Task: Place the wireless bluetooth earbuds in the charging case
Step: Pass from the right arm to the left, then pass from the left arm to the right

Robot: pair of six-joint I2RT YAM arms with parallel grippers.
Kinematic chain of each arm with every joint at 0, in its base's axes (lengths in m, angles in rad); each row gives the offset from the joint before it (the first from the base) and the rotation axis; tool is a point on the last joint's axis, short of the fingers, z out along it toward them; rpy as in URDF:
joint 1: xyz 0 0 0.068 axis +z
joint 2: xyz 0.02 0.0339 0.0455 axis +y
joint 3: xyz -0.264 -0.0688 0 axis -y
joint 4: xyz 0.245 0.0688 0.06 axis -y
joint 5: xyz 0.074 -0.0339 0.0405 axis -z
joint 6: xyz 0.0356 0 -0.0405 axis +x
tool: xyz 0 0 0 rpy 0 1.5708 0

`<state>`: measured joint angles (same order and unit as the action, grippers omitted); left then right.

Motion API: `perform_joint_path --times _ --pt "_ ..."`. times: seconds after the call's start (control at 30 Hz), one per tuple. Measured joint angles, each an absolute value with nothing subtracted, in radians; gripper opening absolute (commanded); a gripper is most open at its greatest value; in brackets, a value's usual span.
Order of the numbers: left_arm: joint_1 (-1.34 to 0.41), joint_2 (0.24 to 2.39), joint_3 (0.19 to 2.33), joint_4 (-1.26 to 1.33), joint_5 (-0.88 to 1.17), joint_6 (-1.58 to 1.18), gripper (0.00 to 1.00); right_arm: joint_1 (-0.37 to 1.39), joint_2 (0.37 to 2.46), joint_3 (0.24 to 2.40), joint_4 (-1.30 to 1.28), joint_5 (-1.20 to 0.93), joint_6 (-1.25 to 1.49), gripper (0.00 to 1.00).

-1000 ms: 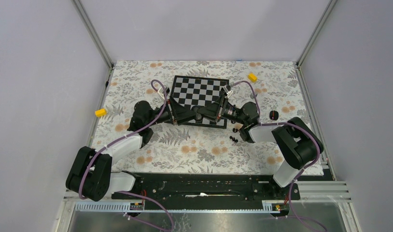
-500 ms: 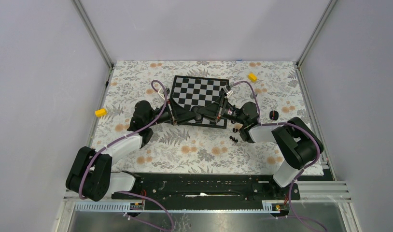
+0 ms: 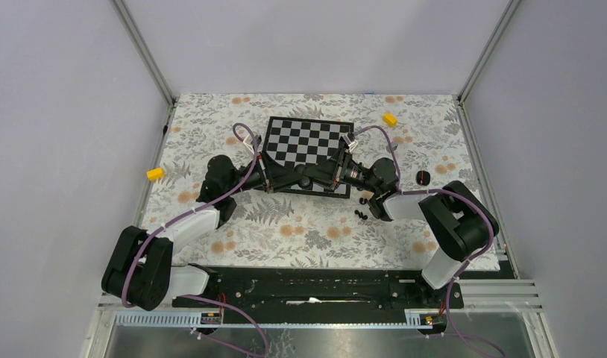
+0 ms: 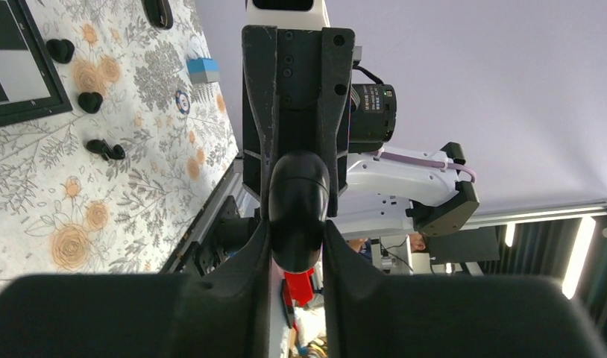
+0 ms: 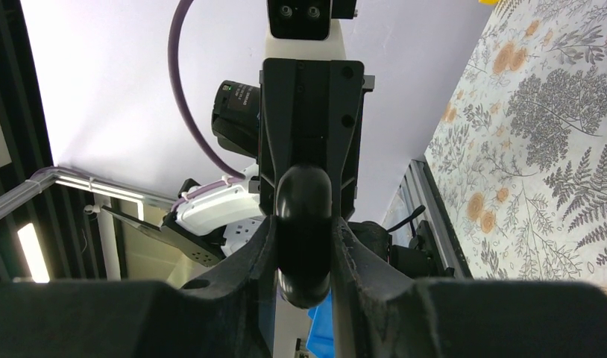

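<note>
**Position.** The charging case [image 4: 298, 190] is held off the counter [image 3: 300, 231], over the near edge of the chessboard [image 3: 308, 138]. The earbuds [image 4: 89, 101] lie loose on the counter to the right, well apart from the case.

**Grippers.** The left gripper [image 4: 295, 233] is clamped on one long side of the case. The right gripper [image 5: 303, 225] is clamped on the opposite long side.

**Orientation.** The long axis is roughly level and runs front to back, across the line between the grippers. No bluish interior shows, so the lid appears closed. The seam direction cannot be determined.

**Handling, assessed.** The case is a light, rigid, glossy pebble, and its rounded ends are liable to slip from the pads. It is best held across the broad faces, one half per gripper. The buds are tiny, smooth and prone to roll.
</note>
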<state>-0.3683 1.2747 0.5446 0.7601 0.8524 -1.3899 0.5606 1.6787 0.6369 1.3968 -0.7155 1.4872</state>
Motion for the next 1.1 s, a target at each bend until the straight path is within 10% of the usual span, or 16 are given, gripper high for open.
perform_joint_path --times 0.2,0.6,1.1 --pt "-0.368 1.275 0.545 0.761 0.852 -1.391 0.00 0.561 1.680 0.637 1.397 -0.715 1.489 0.42" --pt "-0.349 1.262 0.514 0.712 0.837 -1.521 0.00 0.514 1.546 0.648 0.994 -0.713 1.235 0.77" --pt "-0.334 1.320 0.781 -0.003 0.822 -1.377 0.00 0.622 1.091 0.641 0.449 -0.411 0.445 0.76"
